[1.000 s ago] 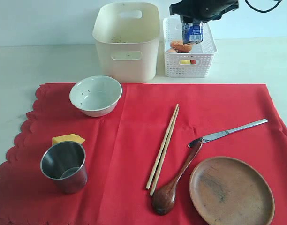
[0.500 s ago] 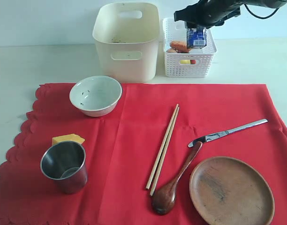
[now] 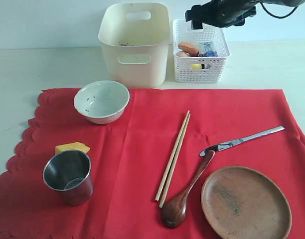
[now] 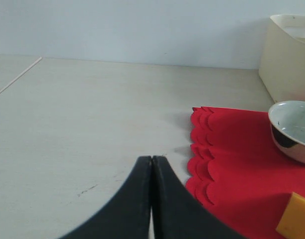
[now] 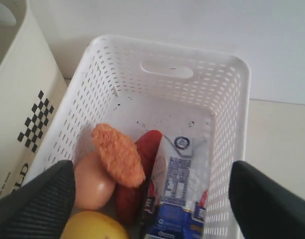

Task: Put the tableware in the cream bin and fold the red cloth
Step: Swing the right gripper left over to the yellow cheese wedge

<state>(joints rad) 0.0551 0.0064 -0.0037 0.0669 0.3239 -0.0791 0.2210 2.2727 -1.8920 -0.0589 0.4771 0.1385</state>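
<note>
Pale table [image 3: 23,69], red cloth [image 3: 142,129]; right gripper [image 3: 210,21] splayed empty over basket [image 3: 202,74], carton nearest, knife lying slantwise; left gripper [image 4: 151,199] pressed together.

Cloth [image 3: 142,124] lies on the table [image 3: 43,64]. On it: bowl [image 3: 101,101] rear left, cup [image 3: 68,175] front left, block [image 3: 72,147] just behind cup, 2 chopsticks [image 3: 173,155] centre, knife [image 3: 242,140] right, spoon [image 3: 185,194] between chopsticks and plate [image 3: 246,202], front right. Behind cloth: bin [image 3: 135,45], basket [image 3: 201,67] beside it on the right, carton [image 5: 175,194] inside basket.
</note>
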